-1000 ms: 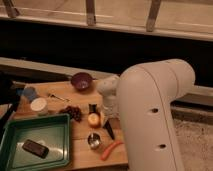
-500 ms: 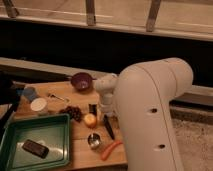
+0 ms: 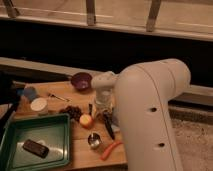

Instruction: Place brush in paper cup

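Two neighbours, a round yellow-red apple and a shiny metal cup, are crowding the slender black brush at lower centre, likely risking a knock from the two-finger gripper hovering mid-frame, its jaws part open.

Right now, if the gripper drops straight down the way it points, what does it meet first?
Probably the brush: the gripper hangs just over its upper end, beside the yellow-red fruit. Depth is unclear, so it may reach the wooden table first.

Dim, warm light (brightest on the white arm); the gripper hangs over the shadowy table.
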Tool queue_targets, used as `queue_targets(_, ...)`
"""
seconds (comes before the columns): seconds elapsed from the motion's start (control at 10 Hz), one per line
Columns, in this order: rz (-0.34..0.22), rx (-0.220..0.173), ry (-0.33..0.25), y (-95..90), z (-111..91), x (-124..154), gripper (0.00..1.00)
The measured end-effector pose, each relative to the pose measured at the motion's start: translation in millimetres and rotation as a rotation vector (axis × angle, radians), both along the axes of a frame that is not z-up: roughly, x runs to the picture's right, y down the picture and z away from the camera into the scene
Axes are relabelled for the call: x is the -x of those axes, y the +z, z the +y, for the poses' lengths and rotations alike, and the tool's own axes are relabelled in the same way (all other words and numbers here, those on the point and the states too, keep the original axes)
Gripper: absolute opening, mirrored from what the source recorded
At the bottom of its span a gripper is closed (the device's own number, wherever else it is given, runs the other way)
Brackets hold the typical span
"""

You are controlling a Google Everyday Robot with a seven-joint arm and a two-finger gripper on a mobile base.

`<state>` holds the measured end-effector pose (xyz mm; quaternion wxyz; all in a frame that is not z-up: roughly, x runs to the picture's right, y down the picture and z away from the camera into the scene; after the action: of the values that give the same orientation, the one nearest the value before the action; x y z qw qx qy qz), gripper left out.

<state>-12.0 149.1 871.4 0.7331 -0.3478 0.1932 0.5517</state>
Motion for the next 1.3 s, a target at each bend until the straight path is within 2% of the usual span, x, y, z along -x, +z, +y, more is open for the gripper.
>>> queue_targets(0.2,-0.009,0.009,0.014,1.8,2.9,0.3,0.68)
queue_targets(0.3,-0.015,0.013,0.015,2.6,5.9,2.3,0.64)
queue_targets(0.9,-0.015,0.003,0.004,-2.0,10.0,-4.7,0.05)
queue_targets(1.0,-0.015,0.000,0.007,-3.8,10.1,-7.2,0.00)
queue_targets(1.3,-0.022,-0.010,0.026,-8.7,8.6,-11.9,0.00)
